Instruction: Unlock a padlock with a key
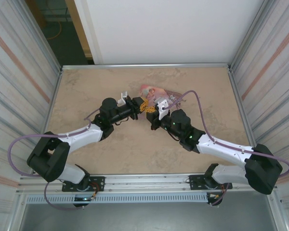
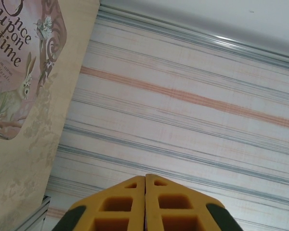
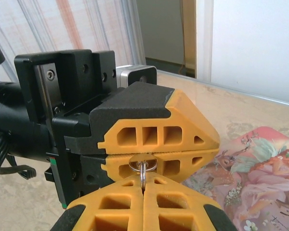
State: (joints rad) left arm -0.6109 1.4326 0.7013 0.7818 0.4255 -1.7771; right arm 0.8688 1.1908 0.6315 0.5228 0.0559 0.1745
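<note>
The two grippers meet tip to tip above the table's middle, left gripper against right gripper. In the right wrist view the left gripper lies sideways, shut on a small round silvery key head that sticks out of its seam. A thin silvery ring passes through that head and runs down into my right gripper, which is shut on it. I cannot tell whether this ring is a key ring or the shackle. The padlock's blue body is hidden. From the left wrist view, the left gripper shows its fingers pressed together.
A pink illustrated mat lies flat on the table just behind the grippers. Corrugated walls close in the left and right sides. A metal rail edges the far side.
</note>
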